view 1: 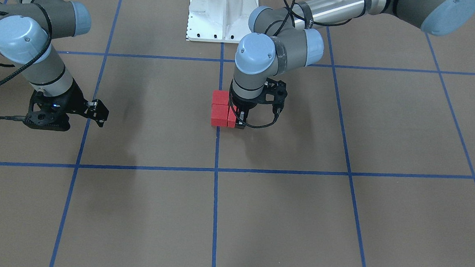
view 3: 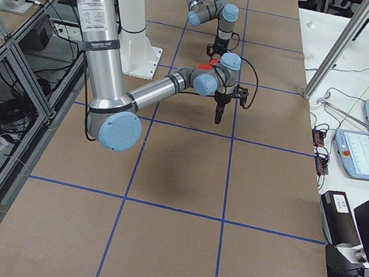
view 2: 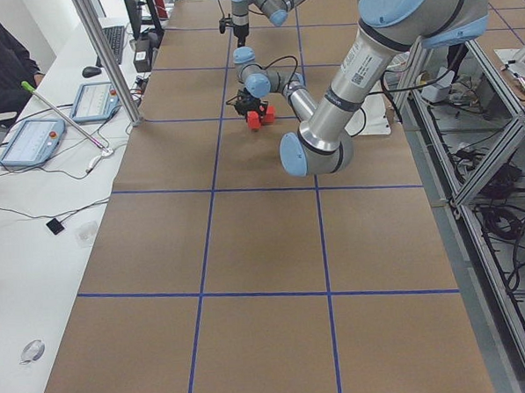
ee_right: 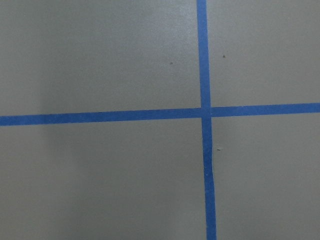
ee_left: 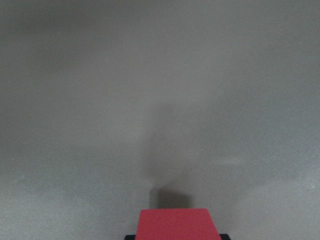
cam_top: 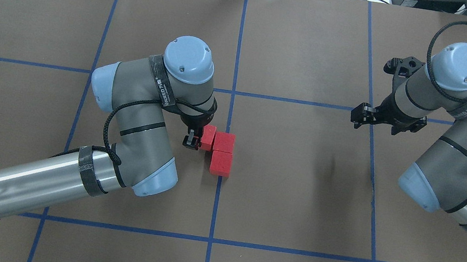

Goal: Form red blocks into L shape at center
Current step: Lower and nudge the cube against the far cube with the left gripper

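Gripping one of the red blocks between narrowly set jaws, the left gripper sits low at the middle of the tabletop, just to the robot's left of the central blue tape line. The left wrist view shows this block at the bottom of the frame, flanked by dark finger parts. The gripped block lies against a second block. A third block touches the second on the side toward the robot's edge of the tabletop. Together the three make the L shape, its two-block arm lying on the tape line. The right gripper hangs well apart over a tape crossing, toward the tabletop's right end. Whether its jaws are spread or closed cannot be told.
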Available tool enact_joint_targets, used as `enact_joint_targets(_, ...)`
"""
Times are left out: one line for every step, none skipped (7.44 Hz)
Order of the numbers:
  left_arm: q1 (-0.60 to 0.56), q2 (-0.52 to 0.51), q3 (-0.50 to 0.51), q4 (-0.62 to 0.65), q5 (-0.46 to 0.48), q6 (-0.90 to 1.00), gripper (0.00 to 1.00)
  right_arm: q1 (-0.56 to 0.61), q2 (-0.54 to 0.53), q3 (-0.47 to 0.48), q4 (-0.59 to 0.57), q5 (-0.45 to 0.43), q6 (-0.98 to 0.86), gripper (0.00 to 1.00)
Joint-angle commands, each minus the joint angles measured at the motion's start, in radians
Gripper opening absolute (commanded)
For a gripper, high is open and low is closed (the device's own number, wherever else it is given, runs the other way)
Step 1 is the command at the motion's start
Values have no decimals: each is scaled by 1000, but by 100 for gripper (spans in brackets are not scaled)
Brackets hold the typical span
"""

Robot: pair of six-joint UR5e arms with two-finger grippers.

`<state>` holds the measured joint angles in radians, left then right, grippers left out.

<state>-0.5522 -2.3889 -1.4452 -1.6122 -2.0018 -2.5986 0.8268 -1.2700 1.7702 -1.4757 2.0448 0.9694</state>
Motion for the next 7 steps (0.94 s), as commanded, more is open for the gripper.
enact_joint_targets(2,0,0,-5,0,0,0,0,0,0,0,0,0,100)
enact_joint_targets(2,1,0,-5,0,2,0,0,0,0,0,0,0,100)
enact_joint_targets(3,1,2,-6,0,2,7,0,0,0,0,0,0,100)
enact_joint_targets(3,1,2,-6,0,2,7,0,0,0,0,0,0,100)
enact_joint_targets(5,1,0,-2,0,-6,7,0,0,2,0,0,0,100)
enact_joint_targets(5,2,0,-2,2,-9,7,0,0,2,0,0,0,100)
enact_joint_targets(5,4,0,-3,2,-32,7,0,0,2,0,0,0,100)
